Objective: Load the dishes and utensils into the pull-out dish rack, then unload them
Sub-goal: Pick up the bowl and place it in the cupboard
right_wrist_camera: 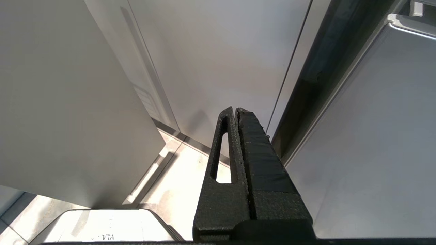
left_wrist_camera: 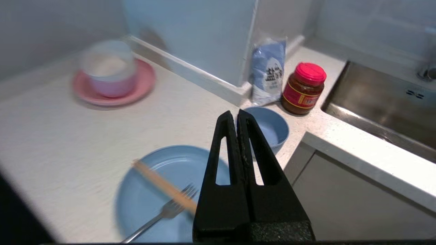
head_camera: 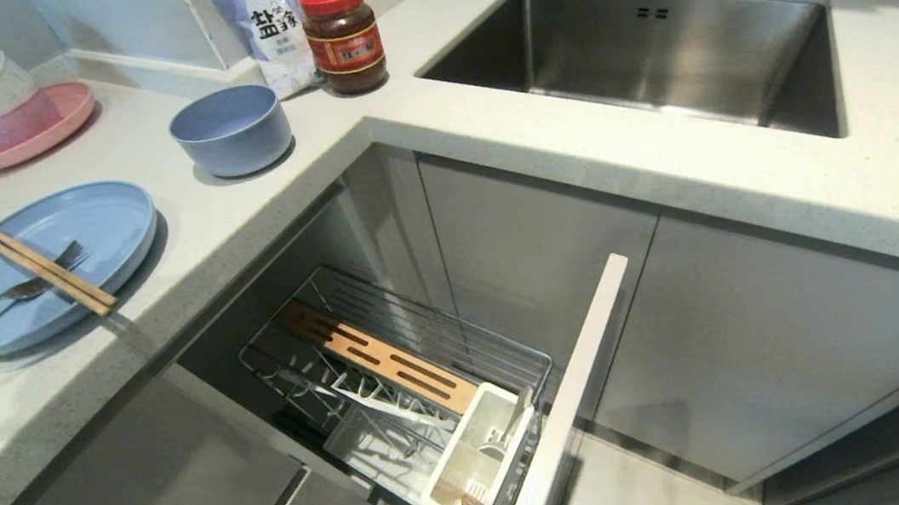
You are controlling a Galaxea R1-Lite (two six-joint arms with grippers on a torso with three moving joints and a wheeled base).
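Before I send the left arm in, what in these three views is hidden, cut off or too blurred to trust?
- Silver metal fork: handle end cut off by the head view's left edge.
- Wide light-blue plate: near rim and chopstick tips hidden behind the shut left gripper in the left wrist view; light wooden chopsticks blurred.
- White plastic cutlery caddy: contents too small to identify, head view.
- Right gripper: sees cabinet panels, floor and a white object cut off at the bottom edge.

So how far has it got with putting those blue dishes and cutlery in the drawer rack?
Barely started. Done: the pull-out dish rack stands open. In hand: nothing; the left gripper hovers over the counter with fingers shut and empty, and the right gripper hangs by the cabinets, also shut. Left: the blue plate, with chopsticks and fork on it, and the blue bowl beside it, all on the counter.
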